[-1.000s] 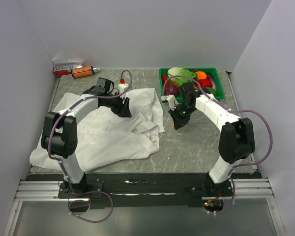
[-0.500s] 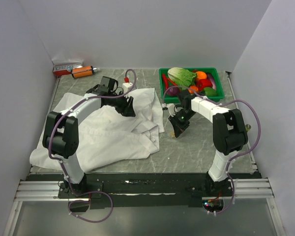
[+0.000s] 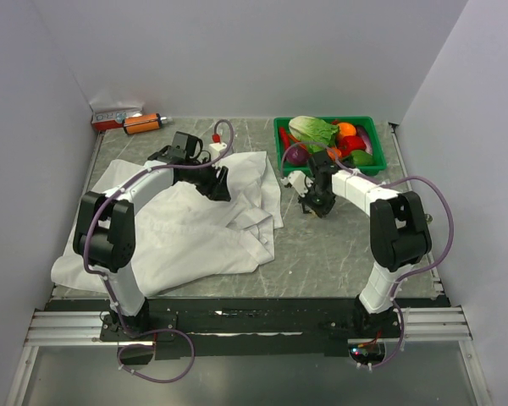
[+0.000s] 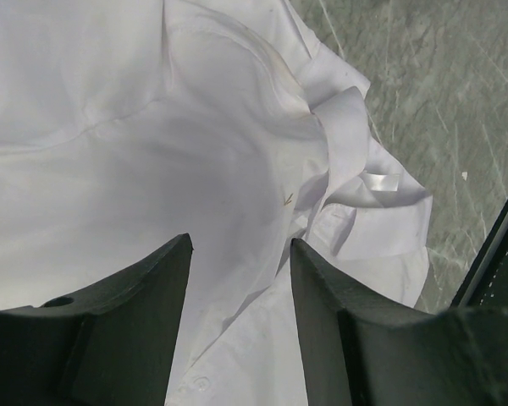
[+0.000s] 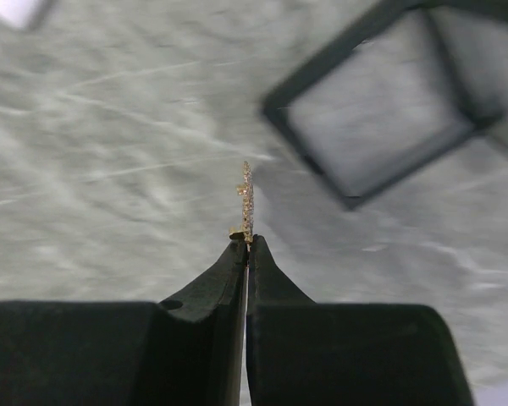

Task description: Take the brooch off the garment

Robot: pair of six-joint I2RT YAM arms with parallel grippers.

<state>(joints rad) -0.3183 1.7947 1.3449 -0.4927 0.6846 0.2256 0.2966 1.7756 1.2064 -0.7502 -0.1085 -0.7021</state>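
Brooch: pinched edge-on in closed right pincer, above grey veined bench. Left pincer parted over white shirt. Pale walls around.

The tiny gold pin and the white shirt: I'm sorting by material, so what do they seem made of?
The tiny gold-tan brooch, pinched in the shut right gripper, looks like metal, perhaps plated: glinting, grainy gold finish. The white shirt looks like thin woven cloth: matte, soft folds and creases.
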